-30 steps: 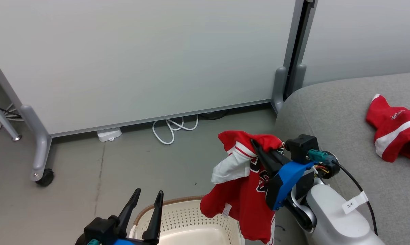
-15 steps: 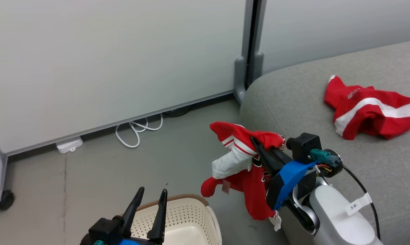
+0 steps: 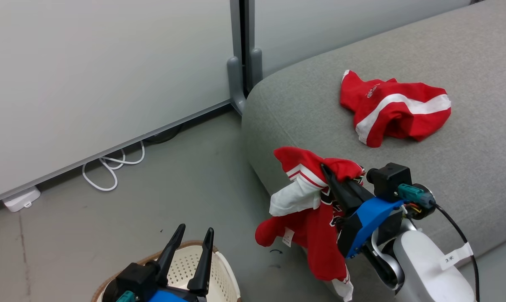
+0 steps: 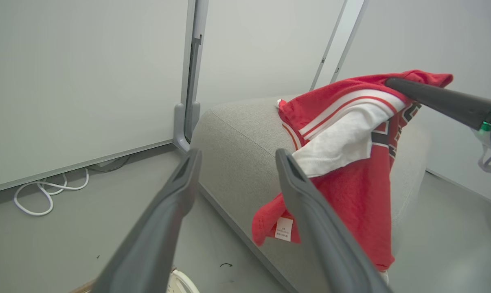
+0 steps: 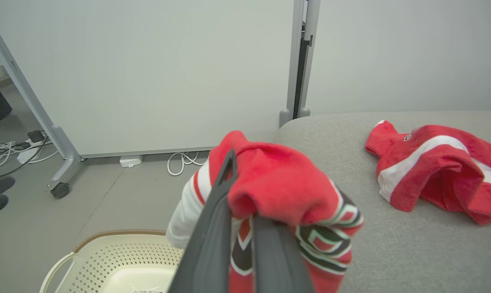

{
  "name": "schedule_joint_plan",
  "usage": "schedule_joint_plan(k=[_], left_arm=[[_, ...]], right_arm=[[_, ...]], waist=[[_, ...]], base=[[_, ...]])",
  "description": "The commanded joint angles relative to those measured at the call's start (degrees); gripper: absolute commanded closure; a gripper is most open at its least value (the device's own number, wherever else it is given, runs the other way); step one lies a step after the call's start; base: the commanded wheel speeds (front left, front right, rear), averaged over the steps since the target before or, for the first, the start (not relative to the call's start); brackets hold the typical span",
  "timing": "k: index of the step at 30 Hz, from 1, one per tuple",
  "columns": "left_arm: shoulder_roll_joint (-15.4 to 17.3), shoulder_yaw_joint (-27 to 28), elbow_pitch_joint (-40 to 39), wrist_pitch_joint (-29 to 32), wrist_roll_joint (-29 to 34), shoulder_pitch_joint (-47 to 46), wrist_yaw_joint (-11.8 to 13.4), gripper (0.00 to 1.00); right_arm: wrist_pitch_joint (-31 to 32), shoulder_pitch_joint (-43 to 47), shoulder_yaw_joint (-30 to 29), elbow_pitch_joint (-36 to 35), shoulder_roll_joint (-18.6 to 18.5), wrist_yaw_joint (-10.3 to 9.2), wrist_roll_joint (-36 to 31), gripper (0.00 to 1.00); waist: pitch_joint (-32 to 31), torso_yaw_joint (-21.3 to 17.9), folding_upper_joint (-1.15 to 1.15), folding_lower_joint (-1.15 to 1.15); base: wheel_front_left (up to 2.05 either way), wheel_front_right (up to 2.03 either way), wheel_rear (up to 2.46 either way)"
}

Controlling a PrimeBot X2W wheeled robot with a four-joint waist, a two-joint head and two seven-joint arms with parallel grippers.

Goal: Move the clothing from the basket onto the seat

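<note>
The right gripper's (image 3: 326,172) two dark fingers are pinched tight on a bunched fold of the jersey (image 3: 307,226) - red cloth wraps over their tips. The rest hangs down from there: a white panel, striped trim, a bit of black-and-white lettering and a small label near the lower hem. The jersey dangles in the air at the near left corner of the seat (image 3: 320,113), against its side and above the floor; I cannot tell whether it brushes the upholstery.

The left gripper (image 3: 195,230) stands with its fingers spread apart and nothing between them, over the basket (image 3: 181,270), which sits on the floor to the near left, well apart from the jersey.

Farther right on the seat lies the second garment (image 3: 393,109) - red with a white stripe, crumpled, flat on the cushion. Behind it all stands a pale panel (image 3: 110,63) with a grey post (image 3: 240,63), and a white cable (image 3: 110,167) is looped on the floor at its foot.
</note>
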Motion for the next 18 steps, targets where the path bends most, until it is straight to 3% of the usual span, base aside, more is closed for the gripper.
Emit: schedule_joint_plan(k=[1, 11, 18], left_arm=[[0.4, -0.1, -0.2, -0.1, -0.2, -0.9, -0.1, 0.0], [0.8, -0.8, -0.5, -0.1, -0.4, -1.3, -0.1, 0.0], [1.6, -1.1, -1.4, -0.1, -0.1, -1.9, -0.1, 0.0]], right_arm=[[0.1, 0.8, -0.5, -0.6, 0.2, 0.03, -0.3, 1.0], [0.5, 1.4, -1.7, -1.9, 1.0, 0.03, -0.9, 1.0], [-0.3, -2.7, -5.4, -1.2, 1.7, 0.03, -0.8, 1.0]], waist=[[0.6, -1.4, 0.0, 0.0], [1.4, -3.0, 0.0, 0.0], [3.8, -2.2, 0.0, 0.0]], base=[[0.0, 0.0, 0.0], [0.0, 0.0, 0.0], [0.0, 0.0, 0.0]])
